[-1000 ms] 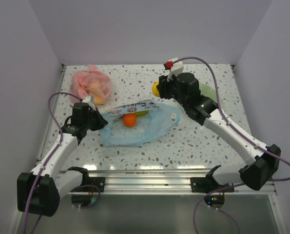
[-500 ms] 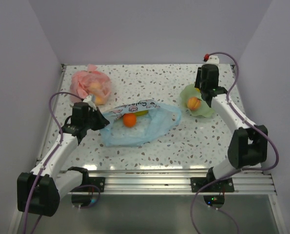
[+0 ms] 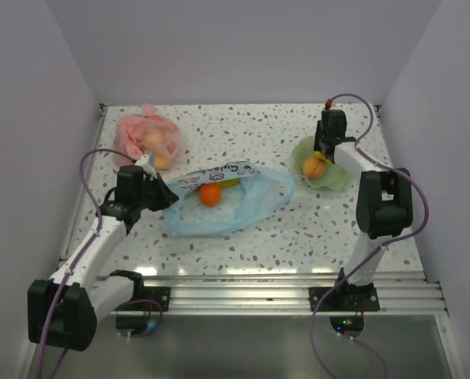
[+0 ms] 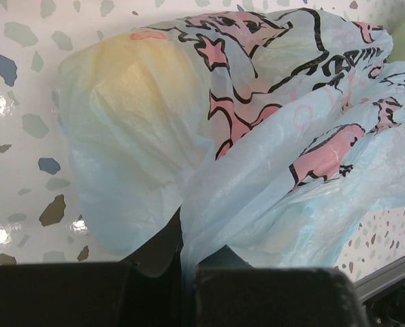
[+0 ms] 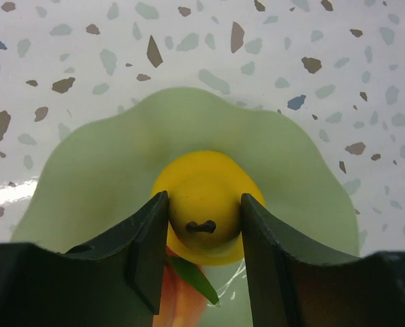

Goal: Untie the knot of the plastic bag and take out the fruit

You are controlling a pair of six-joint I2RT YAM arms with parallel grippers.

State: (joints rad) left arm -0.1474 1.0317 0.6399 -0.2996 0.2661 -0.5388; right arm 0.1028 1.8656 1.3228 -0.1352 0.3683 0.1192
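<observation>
The blue bag [image 3: 242, 207] is thin, see-through plastic, soft and crinkly. It lies flat in the middle of the counter [image 3: 298, 237]. A white strip [image 3: 219, 172] runs along its far edge, with pink pictures, a pink star and curly black letters. The letters are too crumpled to read. A round orange fruit [image 3: 210, 195] sits inside the bag, and a yellow-green one [image 3: 230, 183] lies just behind it. Up close, a pale yellow lump [image 4: 131, 75] shows through the plastic.

The left pincer [image 3: 160, 192] is squeezed tight on a fold at the bag's left end. The right pincer [image 5: 203, 204] is clamped on a smooth, round yellow fruit [image 5: 203, 177], with one black finger on each side. It holds the fruit over a pale green plate [image 5: 100, 163] that has a wavy edge like a flower. A peach fruit [image 3: 313, 167] with a small green leaf rests on that plate, just under the yellow one.

In the far left corner sits a crumpled pink bag [image 3: 140, 130], with an orange-yellow fruit [image 3: 157, 142] showing through it.

The counter is white and shiny, dotted with grey, brown and blue flecks like little stones. Plain pale purple walls [image 3: 235, 47] stand on three sides. A ribbed silver rail [image 3: 242, 288] runs along the near edge.
</observation>
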